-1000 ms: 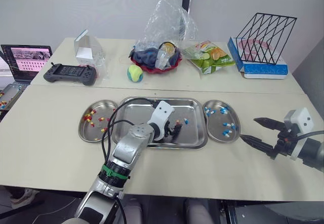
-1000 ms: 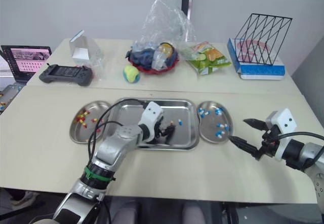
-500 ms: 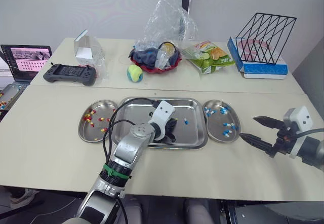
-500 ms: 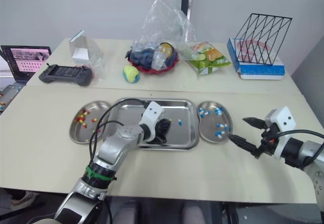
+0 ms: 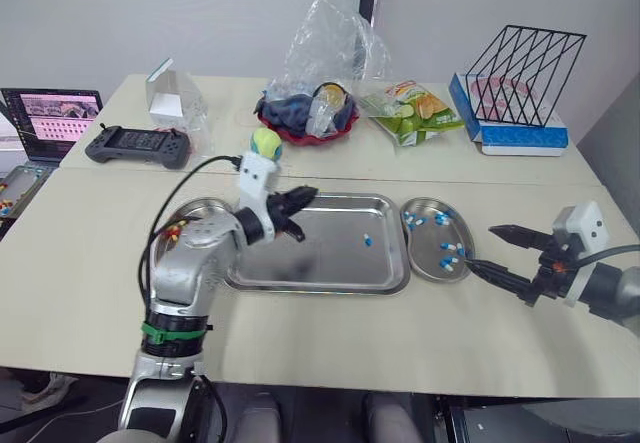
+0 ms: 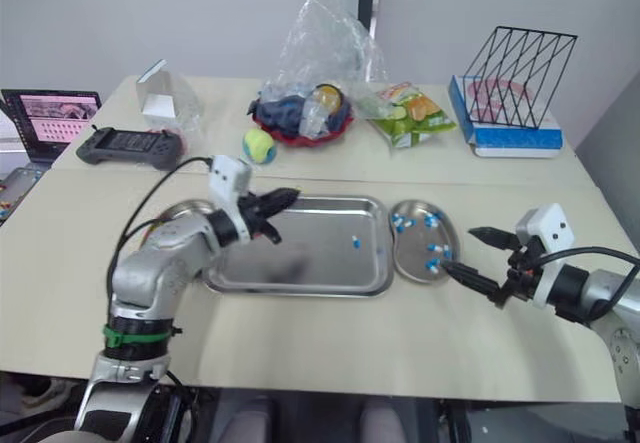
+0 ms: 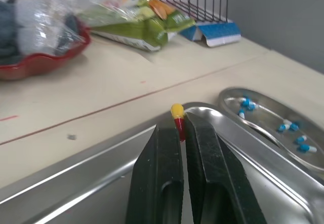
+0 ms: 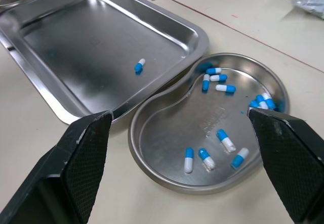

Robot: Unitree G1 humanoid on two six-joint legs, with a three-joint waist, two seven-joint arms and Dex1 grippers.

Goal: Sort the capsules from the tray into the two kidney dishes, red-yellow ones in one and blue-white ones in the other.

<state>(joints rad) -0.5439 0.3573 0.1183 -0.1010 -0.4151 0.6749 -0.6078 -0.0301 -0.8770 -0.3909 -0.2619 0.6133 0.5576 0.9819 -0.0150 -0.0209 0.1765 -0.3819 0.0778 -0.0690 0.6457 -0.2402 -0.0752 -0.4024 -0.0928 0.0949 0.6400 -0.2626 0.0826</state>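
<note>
Since the earlier frame the left gripper [image 5: 301, 202] has risen from the tray [image 5: 340, 259] centre and swung left. It now hangs over the tray's far-left corner, beside the left kidney dish [image 5: 199, 206], fingers clamped on a red-yellow capsule [image 7: 177, 118]. One blue-white capsule [image 5: 367, 239] lies in the tray. The right gripper [image 5: 481, 246] hovers right of the right kidney dish [image 8: 172, 119], fingers spread wide.

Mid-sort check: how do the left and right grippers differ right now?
The left gripper is shut on a red-yellow capsule, while the right gripper is wide open and empty. The left gripper is held over the tray; the right gripper hangs beside the kidney dish of blue-white capsules, pointing toward it. Both have two black fingers.
</note>
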